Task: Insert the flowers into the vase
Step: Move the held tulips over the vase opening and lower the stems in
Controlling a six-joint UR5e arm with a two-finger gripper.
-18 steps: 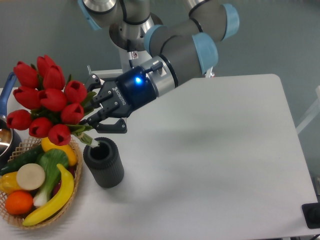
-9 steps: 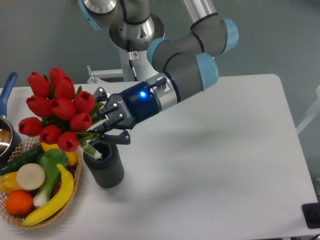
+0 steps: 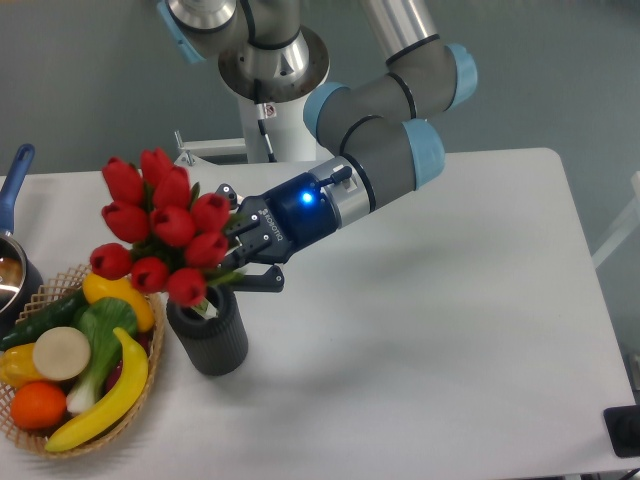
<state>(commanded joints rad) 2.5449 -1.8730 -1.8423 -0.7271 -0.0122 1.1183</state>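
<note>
Flowers [image 3: 165, 225] — red tulip bunch, tilted, held over the vase [image 3: 208, 328], stem ends at or just inside its mouth; depth unclear. Pincer [image 3: 243, 255] closed on the stems just right of the blooms, arm reaching in from the upper right. Vase: dark cylinder, upright on the worktop [image 3: 420, 330], near its left front. Wicker basket [image 3: 75, 375] of fruit and vegetables just beside the vase on the left, under the outer blooms. Blue-handled pot [image 3: 14, 240] at the left edge, partly cut off. Open worktop right of the vase — wide and bare to the far edge.
</note>
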